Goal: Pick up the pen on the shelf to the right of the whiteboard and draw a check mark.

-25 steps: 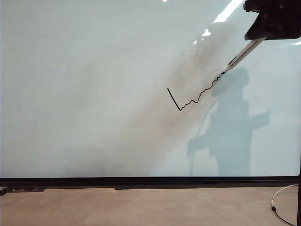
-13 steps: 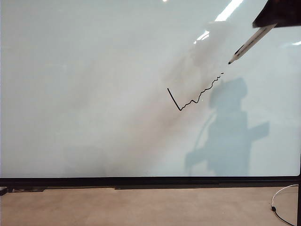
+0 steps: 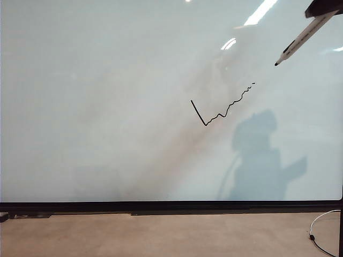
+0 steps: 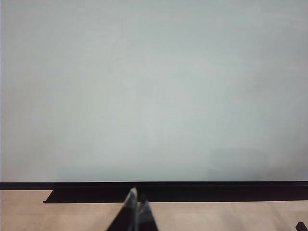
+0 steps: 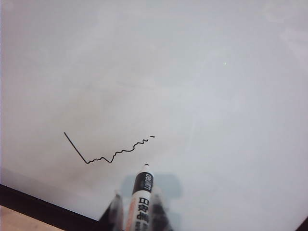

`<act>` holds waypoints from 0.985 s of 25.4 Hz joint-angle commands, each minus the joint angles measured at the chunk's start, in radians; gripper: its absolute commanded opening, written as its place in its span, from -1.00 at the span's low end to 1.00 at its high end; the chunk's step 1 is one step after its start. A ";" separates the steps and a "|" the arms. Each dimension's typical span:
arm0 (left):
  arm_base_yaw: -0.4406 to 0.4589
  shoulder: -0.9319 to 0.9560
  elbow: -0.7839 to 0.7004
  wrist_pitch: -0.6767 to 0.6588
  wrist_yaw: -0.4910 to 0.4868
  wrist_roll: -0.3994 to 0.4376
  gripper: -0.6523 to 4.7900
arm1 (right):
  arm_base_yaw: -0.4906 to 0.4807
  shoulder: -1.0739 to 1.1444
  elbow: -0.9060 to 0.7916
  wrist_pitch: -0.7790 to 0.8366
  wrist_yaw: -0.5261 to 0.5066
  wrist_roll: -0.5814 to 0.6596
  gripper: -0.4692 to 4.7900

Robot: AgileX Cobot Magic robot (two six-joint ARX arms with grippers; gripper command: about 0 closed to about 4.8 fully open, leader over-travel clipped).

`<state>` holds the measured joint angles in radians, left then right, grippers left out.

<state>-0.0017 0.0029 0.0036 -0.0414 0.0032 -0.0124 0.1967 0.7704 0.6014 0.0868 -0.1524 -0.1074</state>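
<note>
Exterior view facing whiteboard [image 3: 107,107], wrist views nearer, sharing it

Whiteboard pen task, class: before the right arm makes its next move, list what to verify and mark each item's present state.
1. Right gripper shut on the pen: ok.
2. Pen tip clear of the whiteboard: ok.
3. Check mark drawn, short down-stroke and wavy up-stroke: ok.
4. Up-stroke unbroken: not ok, small gap near its end.
5. Left gripper shut, low before the board's bottom frame: ok.
6. Shelf free for the pen: cannot tell.

Showing a glossy pale white whiteboard [image 3: 107,107] edged in black, a thin black check mark [image 3: 220,110], a white pen [image 5: 139,202] bearing black print and a dark tip.
</note>
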 commanded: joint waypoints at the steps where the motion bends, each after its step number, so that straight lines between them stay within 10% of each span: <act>1: 0.000 0.000 0.003 0.013 0.000 0.005 -0.78 | 0.000 -0.059 -0.042 0.035 0.006 -0.005 -0.85; 25: 0.000 0.000 0.003 0.013 0.000 0.005 -0.78 | -0.016 -0.587 -0.297 -0.110 0.117 -0.005 -0.85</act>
<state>-0.0017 0.0029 0.0036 -0.0414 0.0032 -0.0120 0.1806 0.1951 0.3035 -0.0288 -0.0452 -0.1112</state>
